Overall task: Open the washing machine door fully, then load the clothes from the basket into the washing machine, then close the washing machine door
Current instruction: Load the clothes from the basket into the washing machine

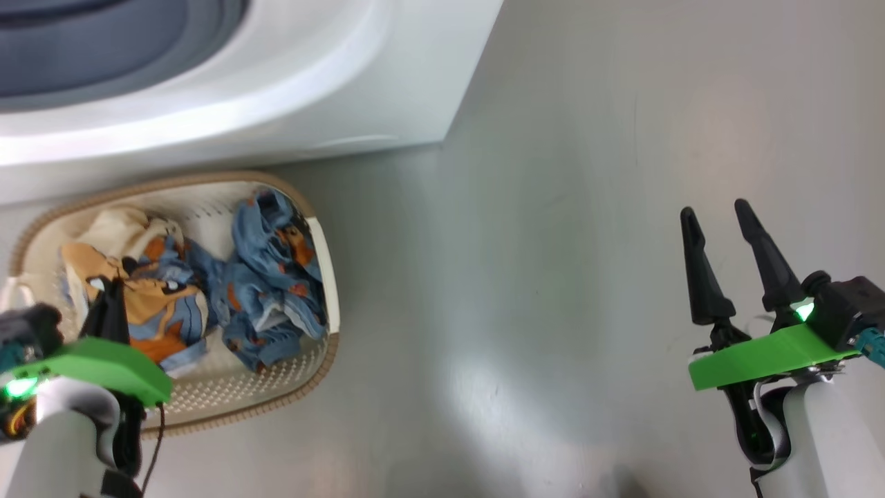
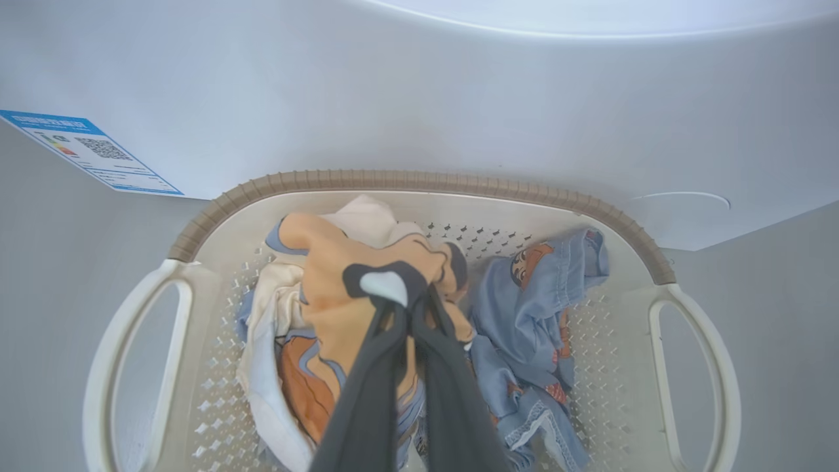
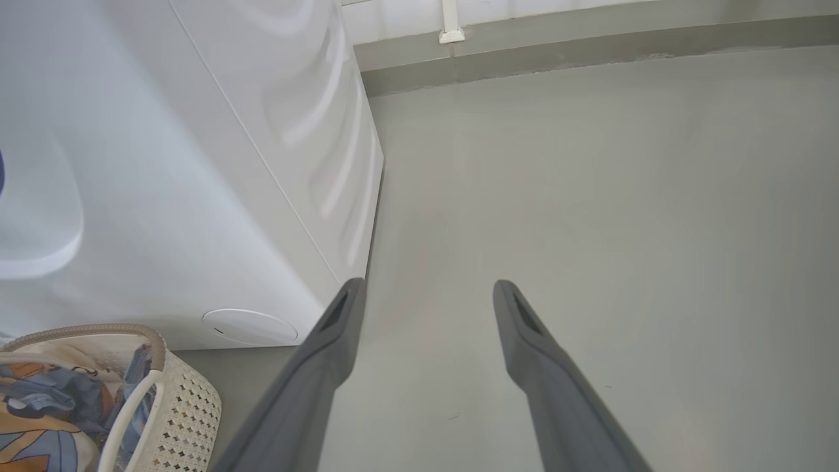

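Observation:
The cream basket (image 1: 325, 277) stands on the floor against the white washing machine (image 1: 311, 90). Both clothes lie in it. The orange, cream and blue garment (image 1: 148, 294) is on the left and the light blue printed one (image 1: 276, 277) on the right. My left gripper (image 1: 114, 287) reaches down into the basket and is shut on a bunched fold of the orange garment (image 2: 328, 282), seen at my left gripper (image 2: 411, 295) in the left wrist view. My right gripper (image 1: 715, 209) hangs open over bare floor, far right of the basket. The washing machine door is out of view.
The machine's grey-blue gasket (image 1: 83, 48) shows at the top left of the head view. A blue label sticker (image 2: 92, 154) sits on the machine's front. Grey floor (image 1: 553, 277) stretches right of the basket, with a wall base (image 3: 590, 39) beyond it.

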